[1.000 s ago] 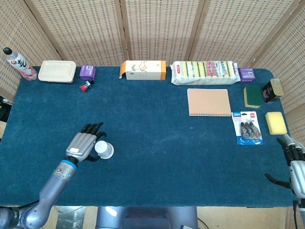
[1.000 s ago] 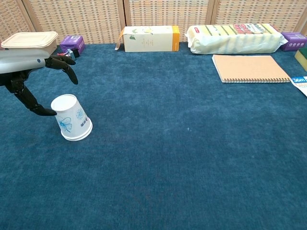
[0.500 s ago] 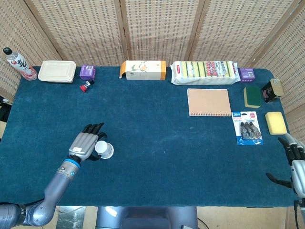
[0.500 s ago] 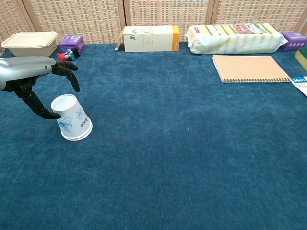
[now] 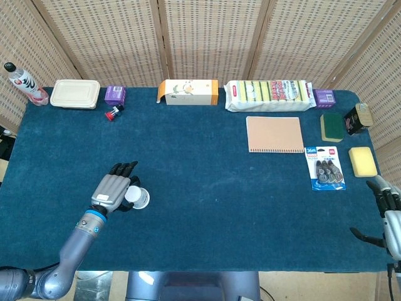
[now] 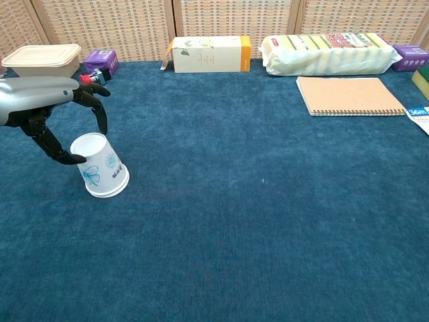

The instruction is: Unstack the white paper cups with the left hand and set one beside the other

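Observation:
The white paper cups (image 5: 136, 198) stand upside down as one stack with a blue flower print (image 6: 100, 166), near the table's front left. My left hand (image 5: 113, 190) hovers just left of and over the stack, fingers spread. In the chest view the left hand (image 6: 47, 107) has its thumb tip at the stack's upper left side and its other fingers arched above the top, not closed around it. My right hand (image 5: 388, 216) hangs off the table's front right corner with fingers apart and nothing in it.
Along the back edge: a bottle (image 5: 24, 83), a food container (image 5: 75, 93), a purple box (image 5: 115, 95), an orange-white carton (image 5: 188, 91), a sponge pack (image 5: 269, 94). On the right lie a notebook (image 5: 274, 134), a blister pack (image 5: 324, 168) and a yellow sponge (image 5: 363, 161).
My left hand has edged closer to the cup stack and its fingers have curled lower over the top. The stack has not moved. The right hand is nearly still.

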### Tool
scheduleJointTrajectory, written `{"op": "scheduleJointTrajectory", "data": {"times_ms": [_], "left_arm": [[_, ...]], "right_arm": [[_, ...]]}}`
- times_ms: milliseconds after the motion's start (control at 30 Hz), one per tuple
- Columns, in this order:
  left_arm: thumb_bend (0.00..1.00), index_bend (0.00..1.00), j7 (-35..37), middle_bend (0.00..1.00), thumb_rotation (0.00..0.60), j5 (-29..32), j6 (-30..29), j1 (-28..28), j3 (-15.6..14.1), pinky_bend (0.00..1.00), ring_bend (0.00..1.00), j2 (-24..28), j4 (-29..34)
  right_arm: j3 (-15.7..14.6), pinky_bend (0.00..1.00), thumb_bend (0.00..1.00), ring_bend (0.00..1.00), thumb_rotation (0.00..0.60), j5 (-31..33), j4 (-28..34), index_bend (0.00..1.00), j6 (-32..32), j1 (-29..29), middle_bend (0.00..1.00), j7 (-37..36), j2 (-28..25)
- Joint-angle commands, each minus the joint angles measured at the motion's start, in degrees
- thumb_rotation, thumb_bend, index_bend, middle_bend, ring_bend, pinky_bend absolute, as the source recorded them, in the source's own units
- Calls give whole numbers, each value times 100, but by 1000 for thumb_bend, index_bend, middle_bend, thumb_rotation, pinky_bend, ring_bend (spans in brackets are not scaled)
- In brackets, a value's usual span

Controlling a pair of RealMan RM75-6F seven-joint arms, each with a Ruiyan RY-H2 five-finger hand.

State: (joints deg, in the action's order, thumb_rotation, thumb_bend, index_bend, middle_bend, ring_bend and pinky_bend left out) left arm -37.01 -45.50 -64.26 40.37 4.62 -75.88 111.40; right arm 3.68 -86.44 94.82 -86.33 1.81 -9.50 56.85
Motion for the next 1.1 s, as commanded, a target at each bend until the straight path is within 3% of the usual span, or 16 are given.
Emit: {"op": "scheduleJointTrajectory", "data": {"times_ms": [33, 433, 1100], "left_arm": [[235, 374, -48, 0, 600, -29, -58, -3, -38, 0, 0, 15, 31], [254, 398, 29, 0, 600, -84, -144, -10, -52, 0, 0, 106, 106], [254, 398, 63, 0, 600, -585, -202, -91, -196, 0, 0, 995, 1060]], "right_arm": [[-3, 0, 0, 0, 600, -2, 3, 45, 6, 3, 0, 5, 1], [-2, 0, 0, 0, 600, -1, 16, 45, -1, 2, 0, 13, -2], [-9, 0, 0, 0, 600, 8, 61, 45, 2, -3, 0, 54, -12]]}}
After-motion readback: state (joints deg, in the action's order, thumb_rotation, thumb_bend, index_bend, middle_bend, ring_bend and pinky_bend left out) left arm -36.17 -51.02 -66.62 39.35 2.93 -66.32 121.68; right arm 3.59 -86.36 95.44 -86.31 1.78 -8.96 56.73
